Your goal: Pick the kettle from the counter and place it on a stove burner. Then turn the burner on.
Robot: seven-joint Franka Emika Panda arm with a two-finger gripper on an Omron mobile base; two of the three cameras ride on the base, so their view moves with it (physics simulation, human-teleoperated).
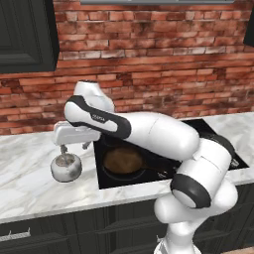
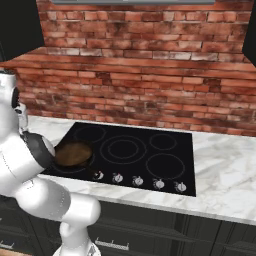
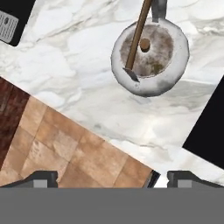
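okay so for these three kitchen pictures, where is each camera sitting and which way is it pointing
Left base view: behind the arm's left, looking forward and down at the kettle on the counter; arm and gripper show.
Right base view: behind the arm's right, looking at the stove and pan; arm at left.
Hand view: on the hand, looking down at the kettle; fingertips at bottom.
Both base views share the stove and pan.

A rendered home kitchen: red brick back wall (image 2: pixel 150 75), white grey-veined marble counter (image 1: pixel 30 183) over dark cabinets (image 1: pixel 74 228), black glass stove (image 2: pixel 135 150) with a near row of knobs (image 2: pixel 138 181), brown round frying pan (image 1: pixel 122 159) on the left burner.
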